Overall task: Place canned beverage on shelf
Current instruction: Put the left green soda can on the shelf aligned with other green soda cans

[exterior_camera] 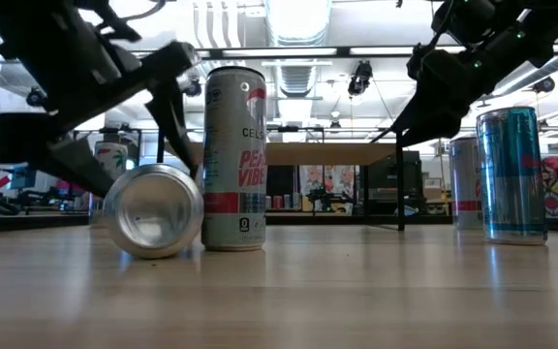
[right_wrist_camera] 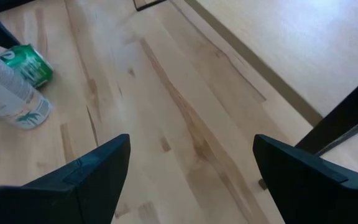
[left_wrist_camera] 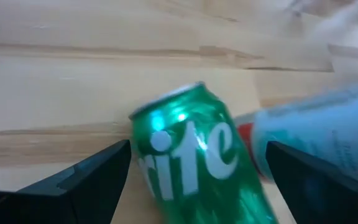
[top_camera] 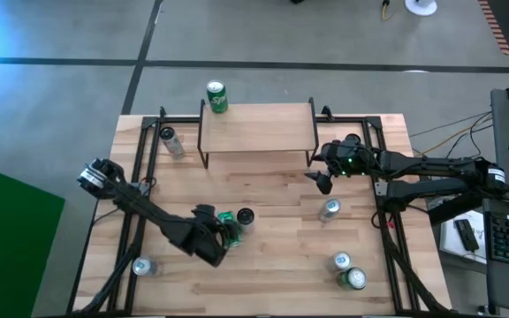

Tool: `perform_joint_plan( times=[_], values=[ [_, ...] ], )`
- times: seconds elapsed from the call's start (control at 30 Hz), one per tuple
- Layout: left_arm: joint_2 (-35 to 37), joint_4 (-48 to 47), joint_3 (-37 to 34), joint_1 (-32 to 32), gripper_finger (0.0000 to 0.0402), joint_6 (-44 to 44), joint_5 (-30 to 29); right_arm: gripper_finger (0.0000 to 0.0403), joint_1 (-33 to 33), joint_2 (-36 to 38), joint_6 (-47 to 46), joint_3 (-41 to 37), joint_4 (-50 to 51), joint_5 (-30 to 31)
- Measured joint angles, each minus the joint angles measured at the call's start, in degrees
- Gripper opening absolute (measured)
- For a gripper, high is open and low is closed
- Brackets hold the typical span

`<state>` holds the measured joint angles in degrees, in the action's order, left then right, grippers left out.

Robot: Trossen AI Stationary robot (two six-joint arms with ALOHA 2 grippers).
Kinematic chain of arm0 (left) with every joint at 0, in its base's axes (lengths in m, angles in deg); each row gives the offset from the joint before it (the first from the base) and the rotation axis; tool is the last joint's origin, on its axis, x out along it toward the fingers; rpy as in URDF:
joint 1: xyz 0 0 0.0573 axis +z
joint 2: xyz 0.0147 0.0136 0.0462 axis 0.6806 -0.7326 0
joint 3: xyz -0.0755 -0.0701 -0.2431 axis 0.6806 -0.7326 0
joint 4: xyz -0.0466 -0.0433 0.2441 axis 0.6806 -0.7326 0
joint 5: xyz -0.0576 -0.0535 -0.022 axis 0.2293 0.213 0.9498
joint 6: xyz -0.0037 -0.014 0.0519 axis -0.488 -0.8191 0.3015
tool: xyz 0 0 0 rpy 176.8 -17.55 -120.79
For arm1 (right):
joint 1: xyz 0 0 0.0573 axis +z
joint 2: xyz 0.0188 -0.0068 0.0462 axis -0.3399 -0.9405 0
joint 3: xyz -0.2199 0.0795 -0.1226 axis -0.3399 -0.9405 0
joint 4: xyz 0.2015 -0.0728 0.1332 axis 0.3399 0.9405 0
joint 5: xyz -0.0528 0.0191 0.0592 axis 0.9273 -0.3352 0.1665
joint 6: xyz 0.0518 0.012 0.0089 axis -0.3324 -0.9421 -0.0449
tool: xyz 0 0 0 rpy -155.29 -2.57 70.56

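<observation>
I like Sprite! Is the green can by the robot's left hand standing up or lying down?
Lying down. The green Sprite can lies on its side on the table between the open left gripper fingers, beside an upright tall can.

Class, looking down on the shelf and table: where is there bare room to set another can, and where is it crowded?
The shelf top is bare except for a green can at its back-left corner. Crowded: around the left gripper, with its lying green can beside a tall white can.

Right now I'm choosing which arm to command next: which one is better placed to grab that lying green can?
Left. Its hand is open with the lying green can between its fingers. The right hand hangs open near the shelf, far from that can.
</observation>
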<state>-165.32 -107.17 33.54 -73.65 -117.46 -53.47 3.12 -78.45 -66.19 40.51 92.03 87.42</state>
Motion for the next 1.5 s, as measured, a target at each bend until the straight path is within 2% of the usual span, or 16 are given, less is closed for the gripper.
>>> perform_joint_plan(
  times=[0.27,0.5,0.67,0.87,1.07,1.27,1.5],
  values=[
    [0.0,0.3,-0.5,3.8,0.0359,8.4,10.2,0.0329,0.0,0.0,0.0,0.0,0.0,0.0],
    [0.0,-2.7,-0.6,5.4,0.0355,14.8,14.7,0.0329,0.0,0.0,0.1,0.0,-0.1,0.0],
    [0.0,-8.3,-0.6,5.0,0.0330,15.2,18.4,0.0329,0.0,0.0,0.2,0.0,-0.1,0.0],
    [0.1,-10.1,-0.7,5.0,0.0305,17.7,18.8,0.0329,0.0,0.0,0.0,0.0,-0.1,0.0],
    [0.0,-11.6,-0.8,4.3,0.0303,18.1,13.2,0.0329,0.0,0.0,0.1,0.0,-1.8,0.0],
    [0.1,-16.2,0.5,1.8,0.0305,17.4,-1.8,0.0329,0.3,0.0,-1.1,-3.8,-14.9,-1.3],
    [0.1,-16.2,0.8,-3.4,0.0306,19.1,-18.2,0.0329,3.8,0.0,-1.3,-8.7,-34.9,-10.5]
  ],
)
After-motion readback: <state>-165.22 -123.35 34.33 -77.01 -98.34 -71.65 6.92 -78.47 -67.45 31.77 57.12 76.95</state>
